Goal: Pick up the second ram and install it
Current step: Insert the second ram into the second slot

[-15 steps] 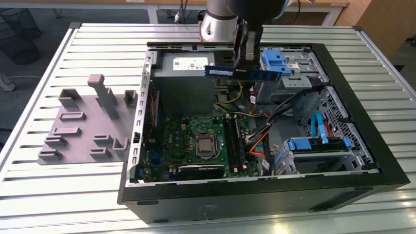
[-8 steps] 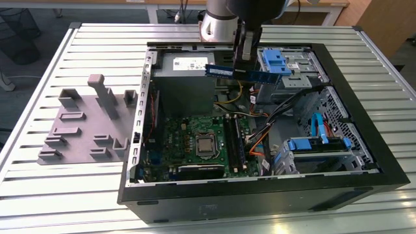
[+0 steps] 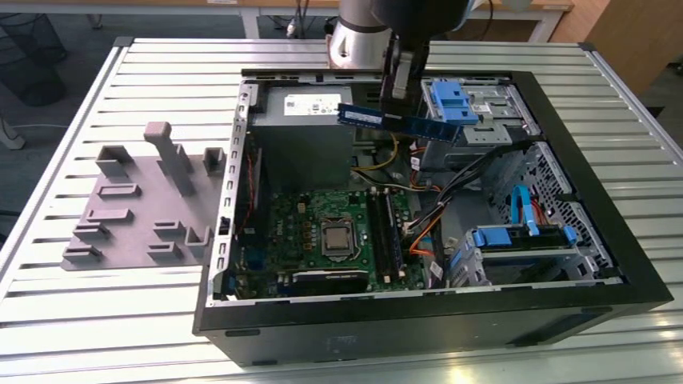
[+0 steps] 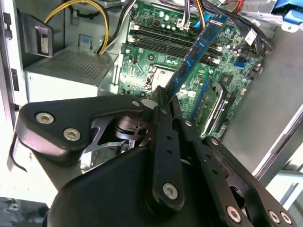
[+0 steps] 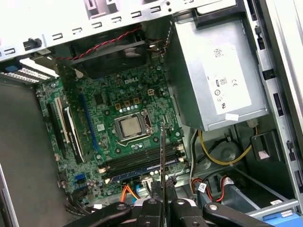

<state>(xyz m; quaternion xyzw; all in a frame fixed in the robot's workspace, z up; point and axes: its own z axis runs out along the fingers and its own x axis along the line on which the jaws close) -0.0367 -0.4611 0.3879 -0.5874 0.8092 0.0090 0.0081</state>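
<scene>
Gripper (image 3: pixel 397 94) was clamped on the ram (image 3: pixel 397 122), held edgewise above the open case (image 3: pixel 597 192) over the motherboard (image 5: pixel 118 127); likely risk was tilt missing the slots (image 5: pixel 142 161), jamming.

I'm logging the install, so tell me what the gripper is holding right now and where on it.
The gripper is shut on the thin blue circuit-board RAM strip, pinching it near the middle; the rest juts out freely on both sides above the open computer case.
</scene>
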